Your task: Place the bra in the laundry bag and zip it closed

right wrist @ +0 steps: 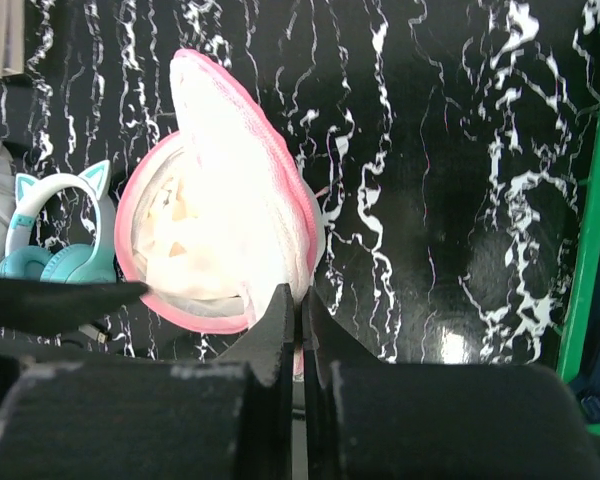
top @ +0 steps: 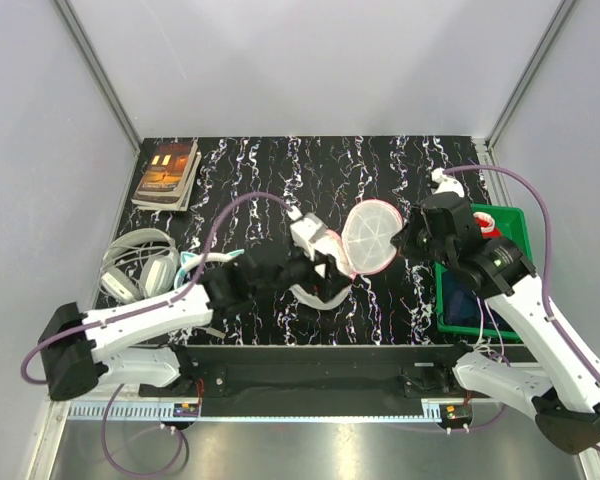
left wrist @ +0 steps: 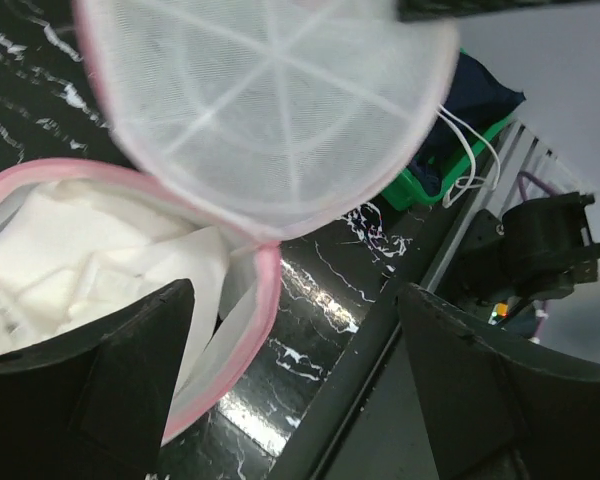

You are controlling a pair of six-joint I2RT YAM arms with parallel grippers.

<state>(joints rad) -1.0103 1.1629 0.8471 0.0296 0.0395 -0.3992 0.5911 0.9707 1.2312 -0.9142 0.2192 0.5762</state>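
The black, white-veined table (top: 280,170) carried the laundry bag (top: 368,238) near its middle. Left of the bag and farther back lay stacked books (top: 167,172). Directly left of it lay grey headphones (top: 135,265) and teal headphones (top: 195,262). A green bin (top: 441,305) stood right of it.

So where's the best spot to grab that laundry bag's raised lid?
On its thin pink rim, at the edge away from the hinge, coming from the right. The lid slants open to the right with that edge facing the right gripper, which looks pinched on it; the domed mesh gives nothing firm.
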